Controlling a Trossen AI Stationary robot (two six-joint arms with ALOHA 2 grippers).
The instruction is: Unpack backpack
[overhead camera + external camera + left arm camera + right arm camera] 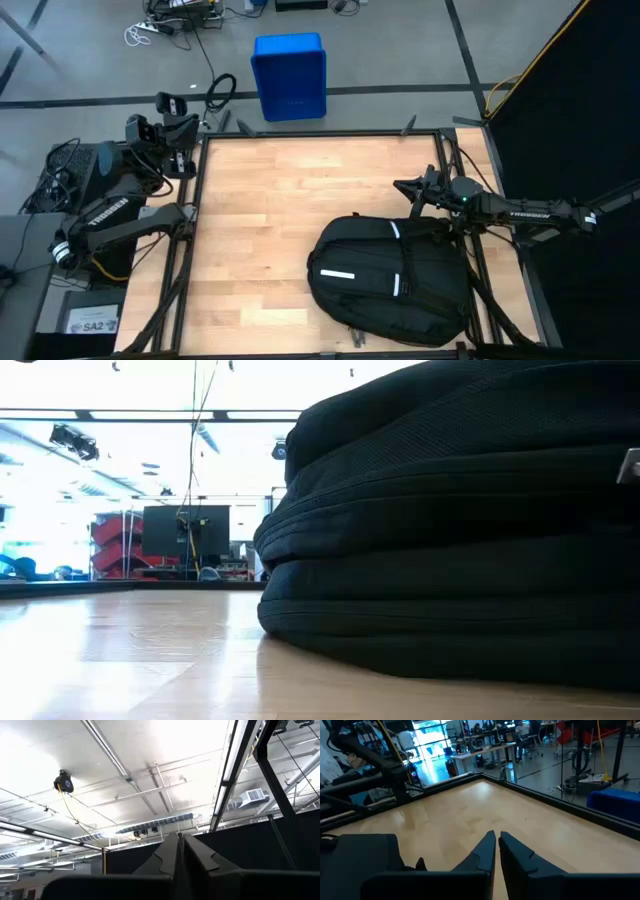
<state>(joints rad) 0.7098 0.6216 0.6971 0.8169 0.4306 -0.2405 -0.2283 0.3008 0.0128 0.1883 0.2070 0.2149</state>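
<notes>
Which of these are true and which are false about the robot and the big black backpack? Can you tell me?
1. The backpack lies on the wooden table. True.
2. The right gripper is holding the backpack. False: it hovers shut beside it, touching nothing.
3. A blue bin sits on the floor beyond the table. True.
4. The left gripper is over the backpack. False: it waits off the table's left side, pointing at the ceiling.

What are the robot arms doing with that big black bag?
Nothing yet. The large black fabric backpack with thin white strips lies closed on the wooden table, on its right side. The right gripper hovers just beyond the bag, its jaws together and empty. The left gripper waits off the table's far left corner, pointing up at the ceiling, jaws together too.
</notes>
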